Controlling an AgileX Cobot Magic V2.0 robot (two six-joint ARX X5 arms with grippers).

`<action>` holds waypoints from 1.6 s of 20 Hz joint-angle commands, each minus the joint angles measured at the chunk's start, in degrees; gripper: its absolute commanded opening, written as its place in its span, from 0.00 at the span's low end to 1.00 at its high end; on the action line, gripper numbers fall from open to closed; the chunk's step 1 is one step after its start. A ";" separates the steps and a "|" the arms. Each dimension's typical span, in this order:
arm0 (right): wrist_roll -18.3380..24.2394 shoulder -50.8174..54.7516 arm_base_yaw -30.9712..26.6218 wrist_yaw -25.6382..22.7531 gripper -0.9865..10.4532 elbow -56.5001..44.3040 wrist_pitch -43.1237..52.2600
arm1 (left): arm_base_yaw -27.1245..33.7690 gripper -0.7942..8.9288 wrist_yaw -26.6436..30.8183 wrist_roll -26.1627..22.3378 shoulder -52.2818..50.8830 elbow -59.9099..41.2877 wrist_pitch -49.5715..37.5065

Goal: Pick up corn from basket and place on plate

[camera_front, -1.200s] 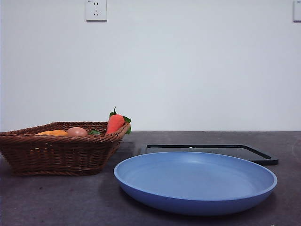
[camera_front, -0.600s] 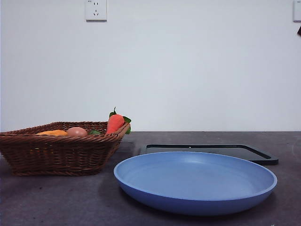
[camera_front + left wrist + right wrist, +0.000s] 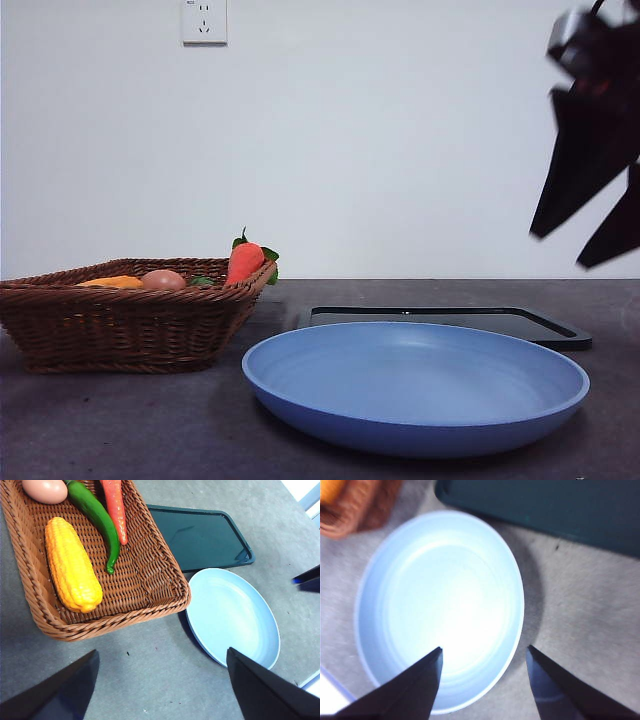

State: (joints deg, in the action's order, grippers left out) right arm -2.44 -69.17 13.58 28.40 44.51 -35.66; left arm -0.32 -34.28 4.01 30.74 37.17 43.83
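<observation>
- The corn (image 3: 71, 566) lies on its side in the basket (image 3: 160, 587), along one long wall, untouched; from the front only a sliver of it (image 3: 113, 282) shows above the wicker rim (image 3: 120, 295).
- Beside it in the basket lie a green chili pepper (image 3: 97, 517), a carrot (image 3: 116, 507) whose leafy top pokes over the far corner, and a tan egg (image 3: 45, 490).
- The blue plate (image 3: 415, 385) sits empty just beside the basket, with a flat black tray (image 3: 450, 322) behind it.
- What has changed: half a second ago only a dark speck showed at the top right edge of the front view; now my right gripper (image 3: 590, 235) has swung in there, large and blurred, high above the table.
- Its jaws are spread wide and carry nothing; its wrist camera looks straight down into the plate (image 3: 440, 610), so I judge it is going for the plate.
- My left gripper (image 3: 162, 680) hangs above the table near the basket's corner, jaws wide apart, empty, closer to the corn.
- The pick has not begun; the left hand is the one to take the corn.
</observation>
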 commanded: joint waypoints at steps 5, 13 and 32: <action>-0.09 -11.10 2.16 0.07 0.32 0.94 6.25 | -0.13 0.51 -0.17 0.11 0.31 0.83 -0.59; 0.09 -18.80 2.47 0.11 0.21 0.94 8.98 | -0.13 0.51 -0.17 0.11 0.31 0.83 -0.74; -0.17 -0.87 2.23 1.73 0.09 10.03 -2.64 | -9.55 0.51 17.03 0.59 22.93 14.14 -3.13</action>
State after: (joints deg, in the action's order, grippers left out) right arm -2.44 -69.69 15.70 29.80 53.49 -38.72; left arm -9.91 -17.78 4.19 53.08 50.57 41.10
